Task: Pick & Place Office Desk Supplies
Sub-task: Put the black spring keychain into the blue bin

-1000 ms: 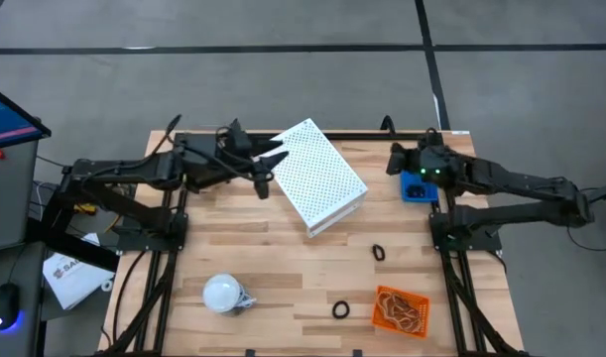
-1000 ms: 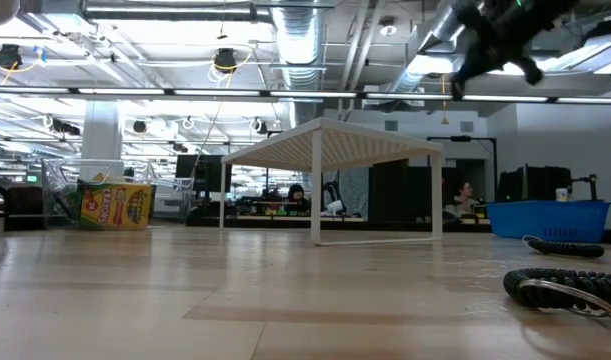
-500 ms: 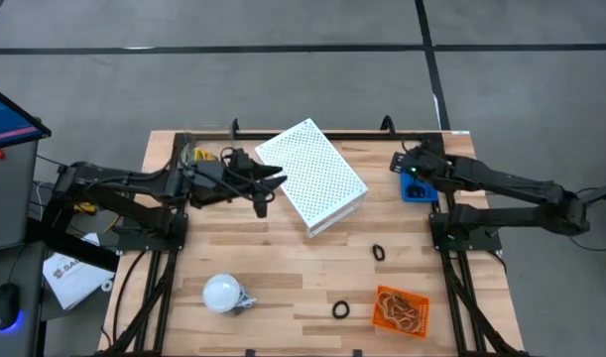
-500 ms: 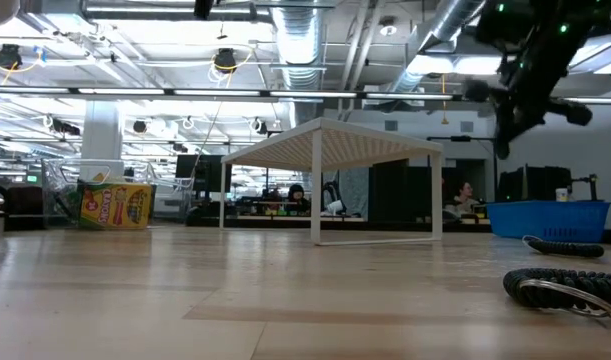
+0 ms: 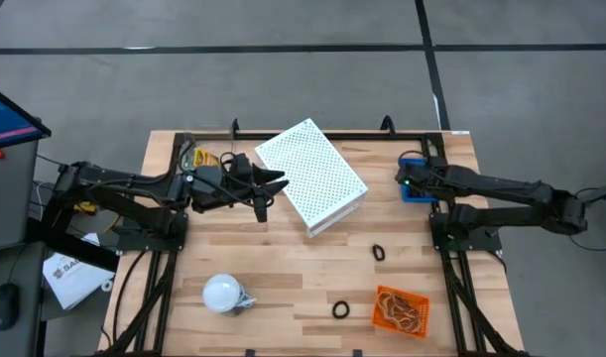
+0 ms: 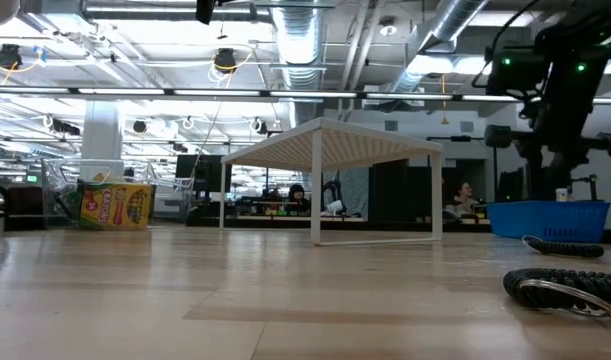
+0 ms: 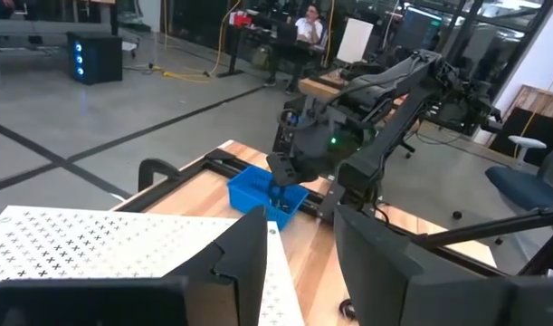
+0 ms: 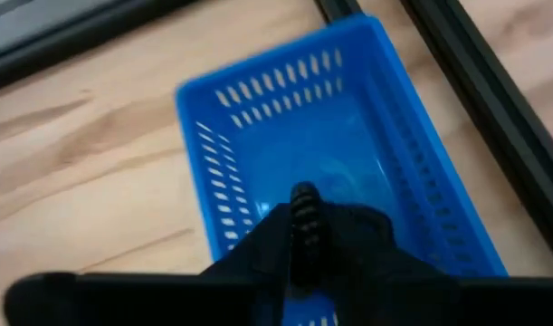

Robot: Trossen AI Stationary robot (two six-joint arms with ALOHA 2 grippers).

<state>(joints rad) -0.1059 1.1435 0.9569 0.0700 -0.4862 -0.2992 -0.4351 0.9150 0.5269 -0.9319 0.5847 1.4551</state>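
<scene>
The right hand (image 5: pixel 410 184) hangs over the blue basket (image 8: pixel 258 118) at the surface's far right edge, pinching a small black ring (image 8: pixel 303 226) between near-closed fingers; judged light, springy and slippery, it is best gripped across its band.

The wooden table (image 5: pixel 283 268) carries a white perforated box (image 5: pixel 311 176) just beside the left gripper (image 5: pixel 270 183), a crayon box (image 5: pixel 196 156) behind that gripper, a blue basket (image 5: pixel 414 184) under the right gripper (image 5: pixel 410 182), two black rings (image 5: pixel 379 253), an orange tray (image 5: pixel 399 309) and a white bulb (image 5: pixel 223 294).
</scene>
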